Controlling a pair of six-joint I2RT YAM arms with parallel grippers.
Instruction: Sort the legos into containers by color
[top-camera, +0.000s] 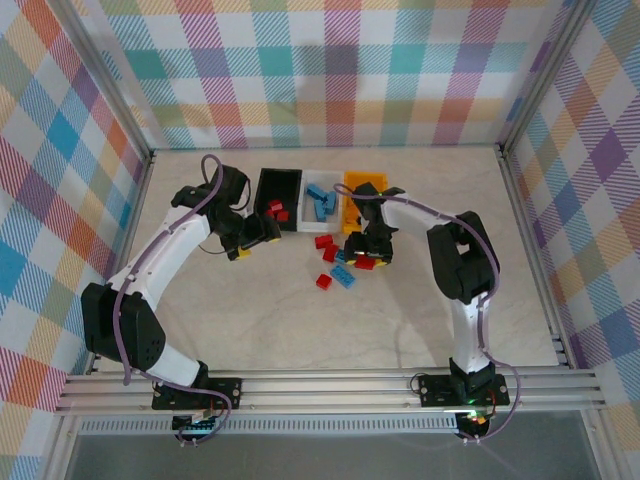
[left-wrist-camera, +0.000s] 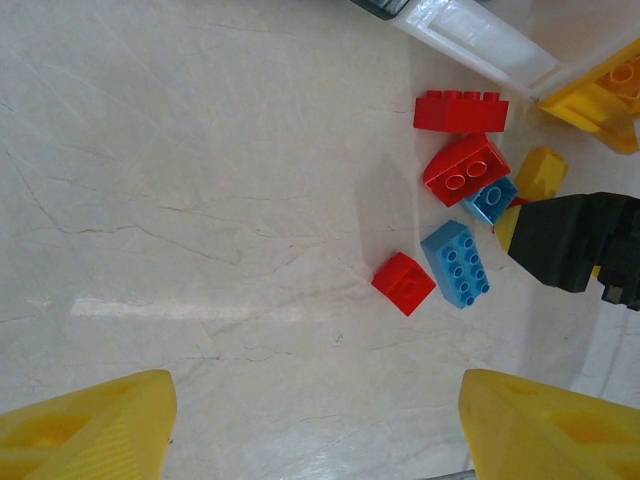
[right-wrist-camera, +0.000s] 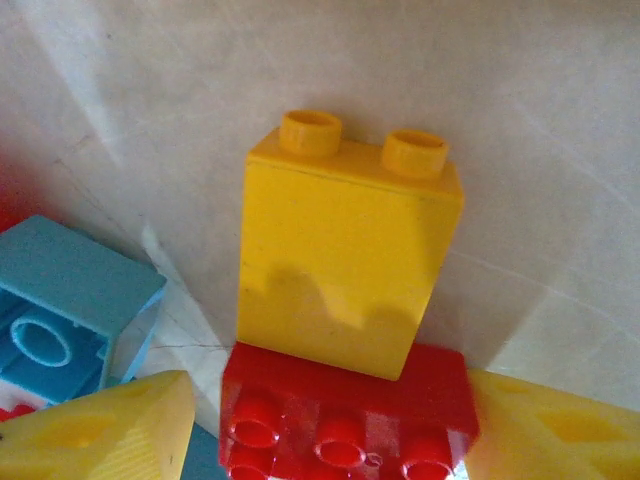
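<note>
Right tool (top-camera: 366, 257) is down on the loose pile (top-camera: 338, 262) at mid-surface (top-camera: 250, 320). In the wrist view its fingers (right-wrist-camera: 100, 430) straddle a red brick (right-wrist-camera: 345, 415); I cannot tell whether they bite yet. A yellow brick (right-wrist-camera: 345, 260) butts the red one at 12 o'clock, and a blue brick (right-wrist-camera: 60, 310) sits at 9.

Left tool (top-camera: 245, 238) is spread and empty, just beside the black bin (top-camera: 260, 195), which holds red pieces. The white bin (top-camera: 318, 226) holds blue. The yellow-orange bin (top-camera: 350, 182) is at its 3 o'clock.

Judgement: the step in hand is picking the red brick. Close squarely on its ends and lift straight up so the yellow neighbour isn't dragged. Then carry toward 11 o'clock, to the black bin.
</note>
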